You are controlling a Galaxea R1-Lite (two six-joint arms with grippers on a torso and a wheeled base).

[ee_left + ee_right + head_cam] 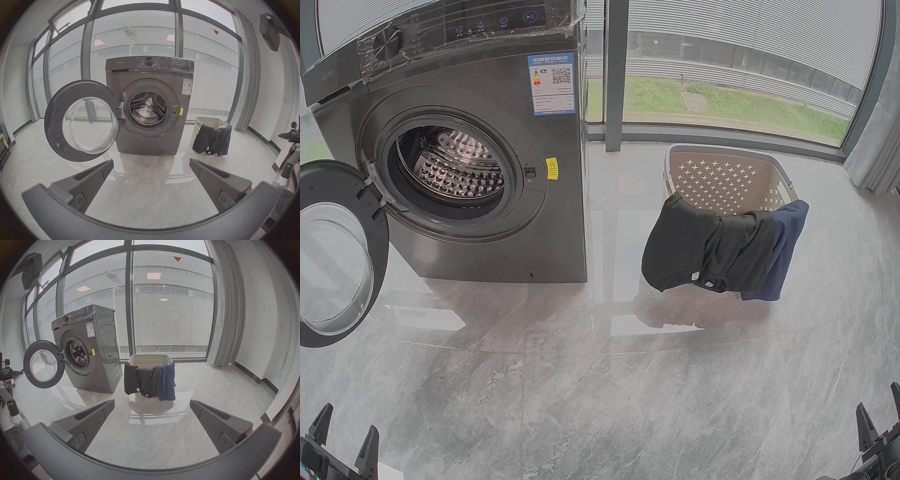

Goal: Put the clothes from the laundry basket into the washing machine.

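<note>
Washer (487, 156) at 11 o'clock, door (331, 250) open, basket (731, 175) at 1 o'clock, black clothes (700, 250) and blue cloth (784, 250) over its rim, left gripper (349, 422) and right gripper (878, 400) spread wide, empty

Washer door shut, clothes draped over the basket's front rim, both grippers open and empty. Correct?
No: the washing machine door is open, as the head view shows. The clothes do drape over the front rim of the laundry basket, and the left gripper and right gripper are open and empty.

Washing machine (556, 237) with open door (325, 187) — laundry basket (725, 181) beside it, dark clothes (706, 250) over its near rim
</note>
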